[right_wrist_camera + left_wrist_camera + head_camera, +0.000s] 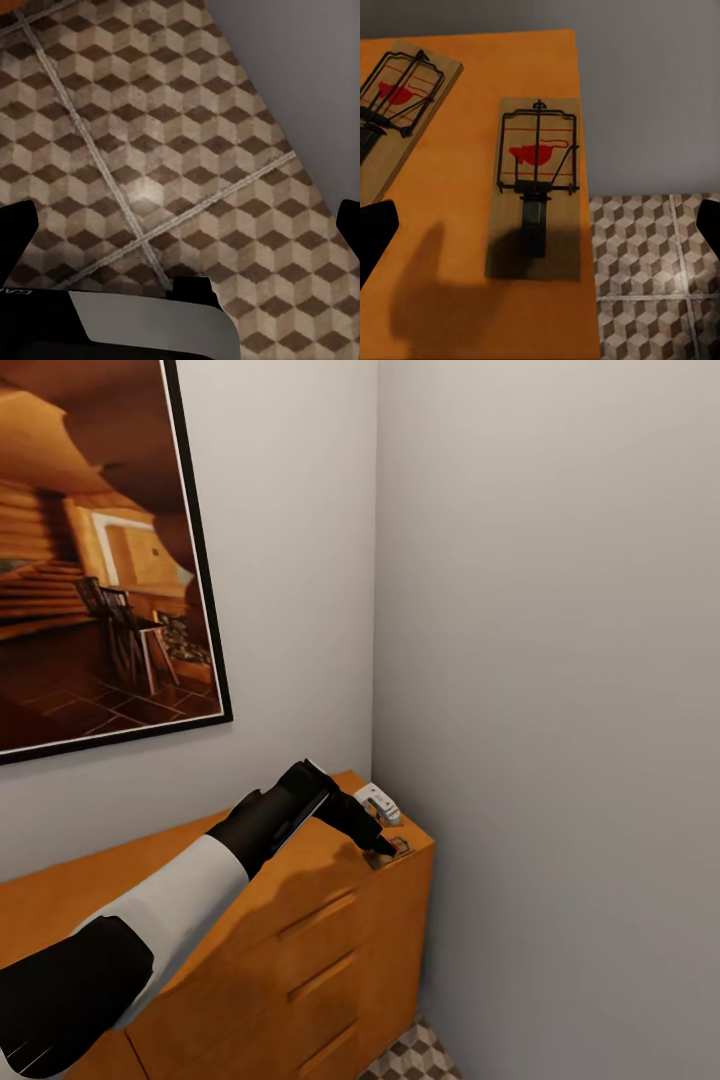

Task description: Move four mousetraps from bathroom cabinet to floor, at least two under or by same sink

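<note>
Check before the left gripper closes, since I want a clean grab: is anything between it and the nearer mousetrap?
Nothing visible. The brown wooden mousetrap lies bare on the orange-brown wooden cabinet between the open left gripper fingers.

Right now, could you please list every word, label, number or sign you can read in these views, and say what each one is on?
No legible words or numbers.
Mousetrap on the cabinet: a red mouse-shaped mark with thin red lines, no lettering readable.
Second mousetrap: a similar red mark, no text.
Framed picture on the wall: an interior scene, no writing.
Bathroom floor: cube pattern only.
</note>
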### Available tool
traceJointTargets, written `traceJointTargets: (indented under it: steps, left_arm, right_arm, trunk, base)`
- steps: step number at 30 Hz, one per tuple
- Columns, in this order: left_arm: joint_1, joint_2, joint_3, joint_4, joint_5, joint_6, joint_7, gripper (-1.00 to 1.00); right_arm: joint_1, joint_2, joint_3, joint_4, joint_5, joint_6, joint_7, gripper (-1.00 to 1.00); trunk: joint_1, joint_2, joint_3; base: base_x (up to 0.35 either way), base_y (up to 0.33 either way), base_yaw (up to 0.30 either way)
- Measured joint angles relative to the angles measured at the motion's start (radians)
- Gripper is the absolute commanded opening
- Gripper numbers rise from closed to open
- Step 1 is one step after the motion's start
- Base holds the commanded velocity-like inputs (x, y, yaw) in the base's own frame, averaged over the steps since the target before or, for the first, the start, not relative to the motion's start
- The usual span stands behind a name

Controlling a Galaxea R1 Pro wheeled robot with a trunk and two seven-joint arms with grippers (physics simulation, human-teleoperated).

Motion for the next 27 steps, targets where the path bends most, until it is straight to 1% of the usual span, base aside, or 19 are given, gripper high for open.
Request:
traceJointTargets:
  steps: [7,20,27]
  left_arm:
    - [0.0,-0.001,0.0,0.001,0.0,0.0,0.0,1.0]
    - [0.0,-0.002,-0.002,0.002,0.0,0.0,0.0,1.0]
    - [0.0,-0.003,-0.002,0.001,0.001,0.0,0.0,1.0]
  right_arm:
    - [0.0,0.0,0.0,0.001,0.0,0.0,0.0,1.0]
    - [0.0,0.0,0.001,0.001,0.0,0.0,0.0,1.0]
    - [0.0,0.0,0.001,0.001,0.0,0.0,0.0,1.0]
  trunk:
    - [0.0,0.0,0.0]
    - [0.0,0.0,0.0]
    - [0.0,0.0,0.0]
  base:
    - [0.023,-0.018,0.0]
    - [0.112,-0.102,0.0]
    - [0.017,-0.015,0.0]
